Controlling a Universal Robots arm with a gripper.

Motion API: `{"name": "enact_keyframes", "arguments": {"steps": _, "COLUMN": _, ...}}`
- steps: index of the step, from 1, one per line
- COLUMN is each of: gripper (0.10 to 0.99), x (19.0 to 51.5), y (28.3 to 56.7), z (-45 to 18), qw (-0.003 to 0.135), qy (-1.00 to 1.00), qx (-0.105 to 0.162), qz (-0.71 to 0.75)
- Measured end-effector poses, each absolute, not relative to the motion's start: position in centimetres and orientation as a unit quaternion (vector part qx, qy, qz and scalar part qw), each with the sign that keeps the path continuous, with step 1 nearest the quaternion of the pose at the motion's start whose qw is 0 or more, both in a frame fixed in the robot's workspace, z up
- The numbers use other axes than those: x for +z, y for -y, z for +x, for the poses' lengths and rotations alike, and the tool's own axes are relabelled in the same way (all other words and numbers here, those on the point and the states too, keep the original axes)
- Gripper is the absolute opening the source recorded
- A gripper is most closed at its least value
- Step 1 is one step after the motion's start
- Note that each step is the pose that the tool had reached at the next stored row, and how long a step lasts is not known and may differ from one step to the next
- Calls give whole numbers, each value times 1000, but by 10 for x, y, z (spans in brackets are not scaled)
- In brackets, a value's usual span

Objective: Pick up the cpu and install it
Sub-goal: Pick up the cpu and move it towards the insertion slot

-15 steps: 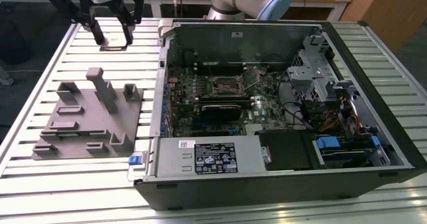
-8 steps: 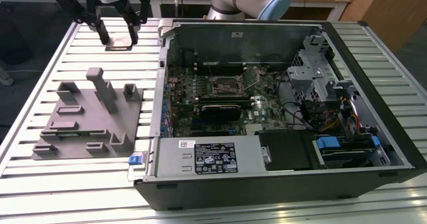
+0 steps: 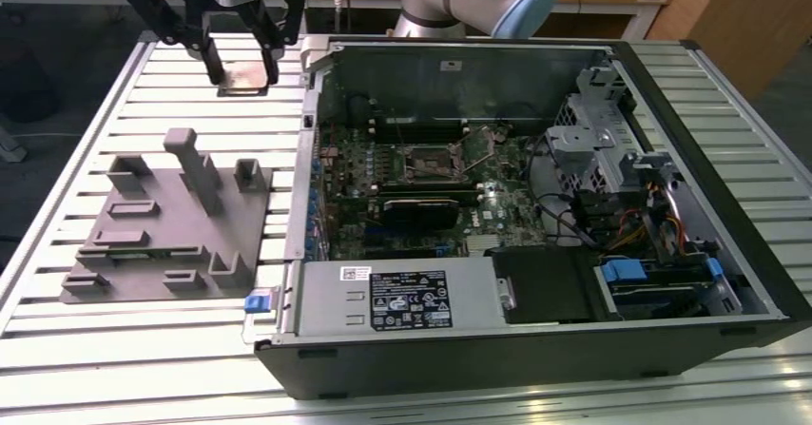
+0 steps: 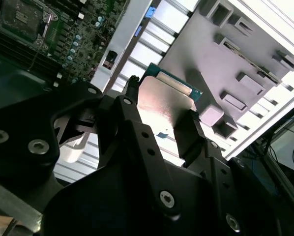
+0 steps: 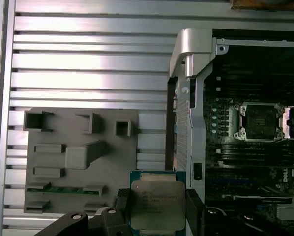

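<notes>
Claw [image 3: 241, 71] clamped on cpu [image 5: 157, 204] | cpu held above table [image 3: 102, 368], far side, at the exterior view's left of case [image 3: 748, 206] | pickup done | socket [image 3: 429, 164] empty, install not done

**Exterior view.** The gripper [image 3: 242, 73] hangs over the slatted table [image 3: 127, 111], its two fingers closed on opposite edges of the cpu [image 3: 243, 85], which is held roughly level. The grey fixture [image 3: 171, 221] lies on the table nearer the camera than the gripper. The open computer case [image 3: 533, 349] and its motherboard socket [image 3: 429, 162] lie to the exterior view's right of the gripper.
</notes>
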State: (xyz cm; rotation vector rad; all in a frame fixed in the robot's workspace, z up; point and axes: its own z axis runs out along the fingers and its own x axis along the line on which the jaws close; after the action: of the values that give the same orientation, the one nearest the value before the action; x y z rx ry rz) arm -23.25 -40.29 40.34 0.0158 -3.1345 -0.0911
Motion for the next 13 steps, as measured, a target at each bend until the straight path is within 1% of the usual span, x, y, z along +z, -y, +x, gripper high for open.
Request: {"name": "enact_keyframes", "arguments": {"steps": 13, "gripper": 537, "x": 403, "y": 402, "z": -203, "qw": 3, "qy": 1000, "qx": -29, "qz": 7}}
